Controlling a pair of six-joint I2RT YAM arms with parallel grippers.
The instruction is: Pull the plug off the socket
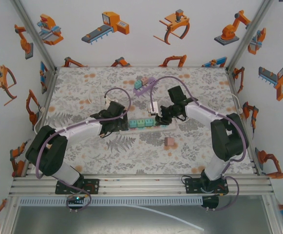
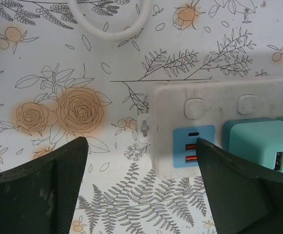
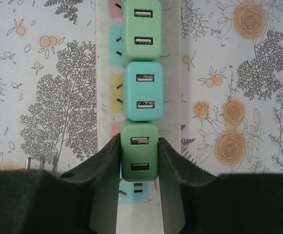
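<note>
A white power strip (image 1: 153,123) lies across the middle of the table with four green and teal plugs in a row. In the right wrist view my right gripper (image 3: 139,143) is shut on the nearest green plug (image 3: 139,151), one finger pressed to each side. I cannot tell whether that plug still sits in its socket. A teal plug, another green plug and another teal plug follow along the strip (image 3: 173,97). My left gripper (image 2: 141,163) is open at the strip's other end (image 2: 180,105), its right finger (image 2: 238,190) over the blue USB panel (image 2: 194,145).
A pink plug (image 1: 169,142) lies loose in front of the strip. A purple strip (image 1: 147,86) with a teal plug (image 1: 138,84) sits at the back. A white cable (image 2: 107,27) loops beyond the left gripper. Walls enclose the table on three sides.
</note>
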